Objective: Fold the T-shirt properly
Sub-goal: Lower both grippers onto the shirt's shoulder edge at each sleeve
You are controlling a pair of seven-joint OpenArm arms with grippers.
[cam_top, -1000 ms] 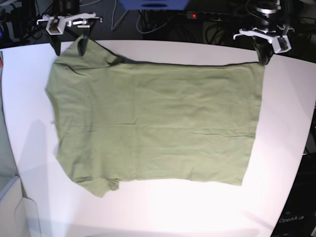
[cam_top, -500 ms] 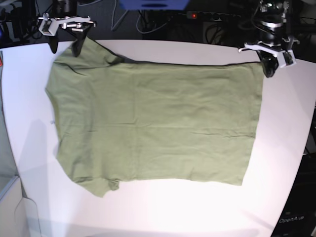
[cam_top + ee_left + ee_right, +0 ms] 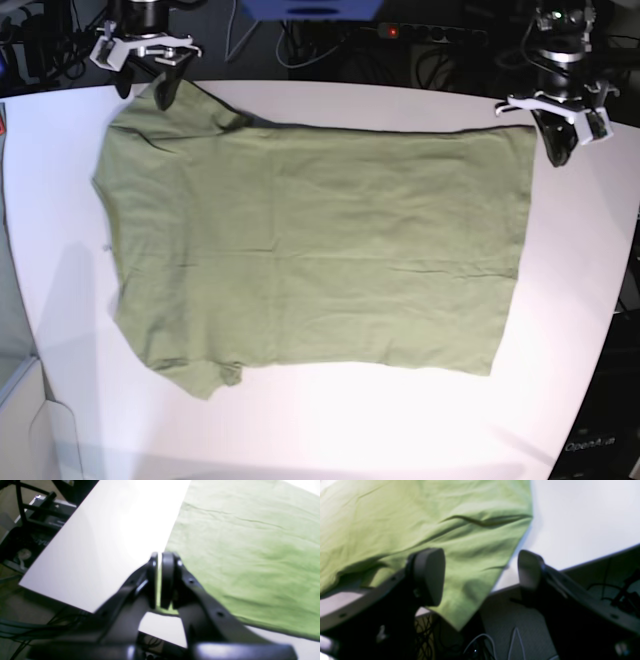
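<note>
The white table (image 3: 330, 420) carries the T-shirt (image 3: 310, 250), spread flat across its middle with one sleeve tip hanging over the far edge. My right hand (image 3: 480, 577) hovers spread wide above that sleeve, holding nothing. My left hand (image 3: 160, 580) hangs pinched together and empty just off the T-shirt's far hem corner.

white table (image 3: 330, 420), glare on near edge | dark cables (image 3: 440, 60) behind
</note>
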